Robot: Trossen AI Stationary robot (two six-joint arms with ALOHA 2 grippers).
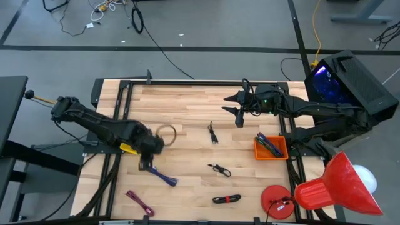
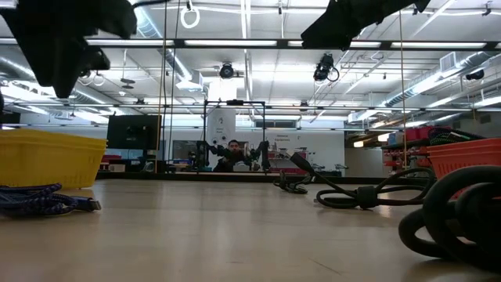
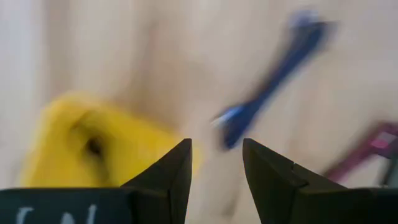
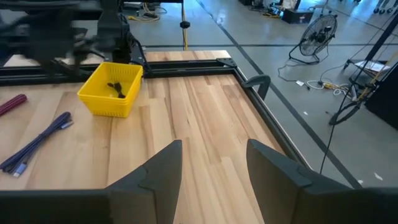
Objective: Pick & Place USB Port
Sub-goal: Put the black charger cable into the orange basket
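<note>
We see the blue USB cable (image 1: 164,177) lying loose on the wooden table (image 1: 187,106), a thin bundled cord with a plug end, just beside the yellow bin (image 4: 112,89). Our left gripper (image 3: 216,163) hovers over it, fingers spread with nothing between them. Our right gripper (image 4: 214,163) waits near the table's far edge, fingers also apart, well away from the orange bin (image 1: 270,149).

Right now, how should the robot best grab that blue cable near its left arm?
Probably from straight above, across the bundled middle of the blue cable. It lies flat and slanted on the table, so the left gripper's open fingers should straddle its narrow width.
</note>
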